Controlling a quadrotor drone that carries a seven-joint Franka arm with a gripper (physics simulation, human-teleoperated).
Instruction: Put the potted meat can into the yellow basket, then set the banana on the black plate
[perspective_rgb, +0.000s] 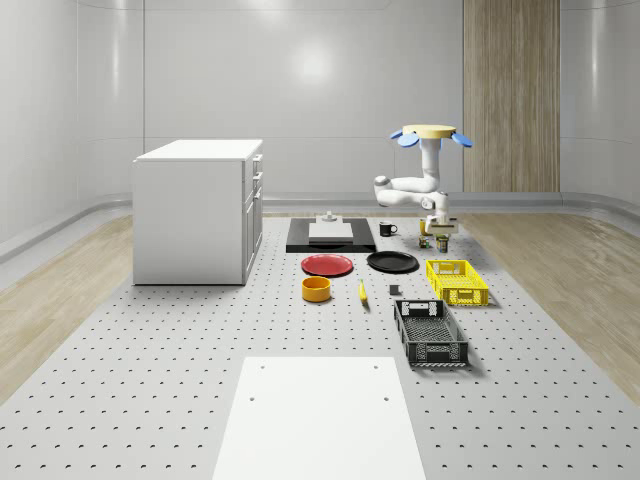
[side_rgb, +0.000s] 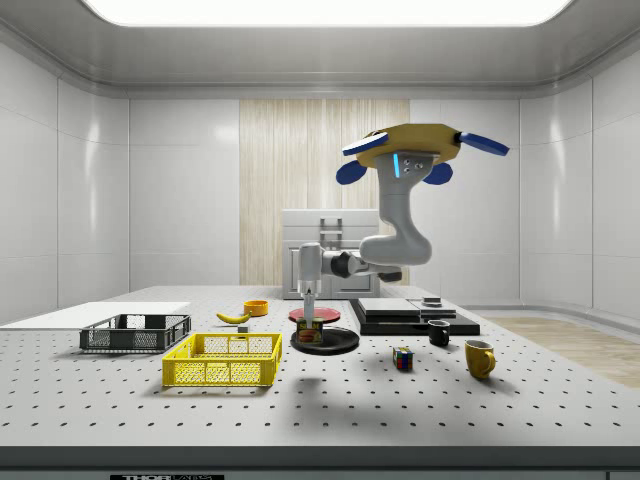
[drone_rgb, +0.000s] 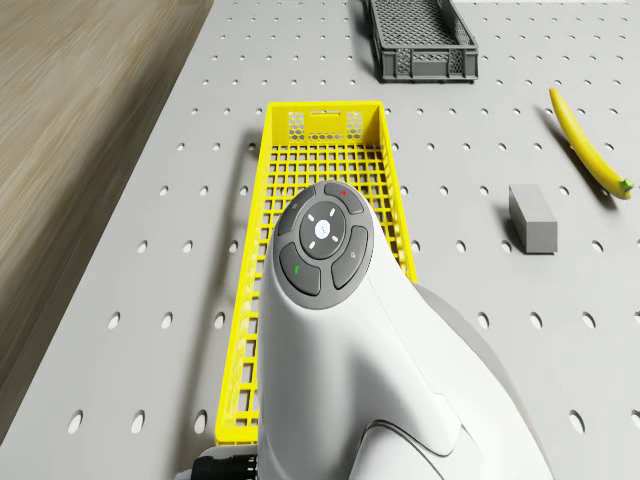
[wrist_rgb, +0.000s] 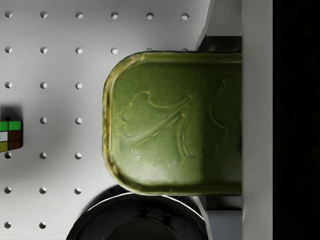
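White-walled room | perforated grey table (perspective_rgb: 150, 380) | drone (side_rgb: 420, 150) hovering | end effector (side_rgb: 311, 318) clamping potted meat can (wrist_rgb: 175, 125)

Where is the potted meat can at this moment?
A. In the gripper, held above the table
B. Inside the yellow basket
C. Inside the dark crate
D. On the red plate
A: in the side view the potted meat can is held in the gripper above the table, apart from the yellow basket; the drone hovers above.
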